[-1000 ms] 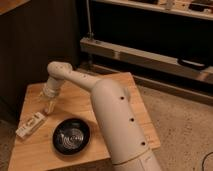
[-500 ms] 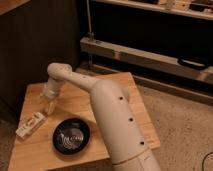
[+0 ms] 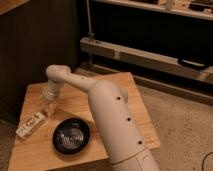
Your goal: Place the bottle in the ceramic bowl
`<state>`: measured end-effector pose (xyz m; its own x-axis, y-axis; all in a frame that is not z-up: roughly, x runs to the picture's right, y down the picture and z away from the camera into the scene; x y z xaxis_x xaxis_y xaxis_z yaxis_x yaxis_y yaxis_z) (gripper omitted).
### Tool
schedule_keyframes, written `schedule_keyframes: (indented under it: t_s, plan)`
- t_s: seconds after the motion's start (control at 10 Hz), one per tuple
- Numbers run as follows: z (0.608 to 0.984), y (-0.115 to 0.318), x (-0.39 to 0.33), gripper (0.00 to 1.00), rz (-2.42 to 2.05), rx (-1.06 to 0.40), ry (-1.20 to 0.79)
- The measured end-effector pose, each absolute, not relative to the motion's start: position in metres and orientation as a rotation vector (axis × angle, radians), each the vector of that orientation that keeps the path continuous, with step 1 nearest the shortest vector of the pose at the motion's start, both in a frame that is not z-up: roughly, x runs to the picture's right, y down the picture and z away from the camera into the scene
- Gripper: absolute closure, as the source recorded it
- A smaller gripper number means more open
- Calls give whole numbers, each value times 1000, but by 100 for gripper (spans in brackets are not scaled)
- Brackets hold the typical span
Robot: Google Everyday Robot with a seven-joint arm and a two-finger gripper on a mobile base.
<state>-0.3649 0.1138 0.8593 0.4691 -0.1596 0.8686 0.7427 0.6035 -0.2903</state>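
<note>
A small wooden table (image 3: 131,95) is standing on a speckled floor (image 3: 180,125). Behind it, a dark wall panel (image 3: 40,40) is rising at the left, and dark metal shelving (image 3: 150,50) is running across the back, catching dim warm light.

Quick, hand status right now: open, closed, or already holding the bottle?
Hand: open, holding nothing, hovering over the table just above and right of the bottle, which lies left of the ceramic bowl.

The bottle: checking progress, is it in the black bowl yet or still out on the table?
Out. The small cream bottle lies flat on the wooden table, left of the glossy black bowl; the claw hovers just above it.
</note>
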Motion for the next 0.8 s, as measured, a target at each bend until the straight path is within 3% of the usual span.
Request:
schedule_keyframes:
  t_s: [0.8]
  plan:
    - [866, 123, -370, 35, -627, -767, -917]
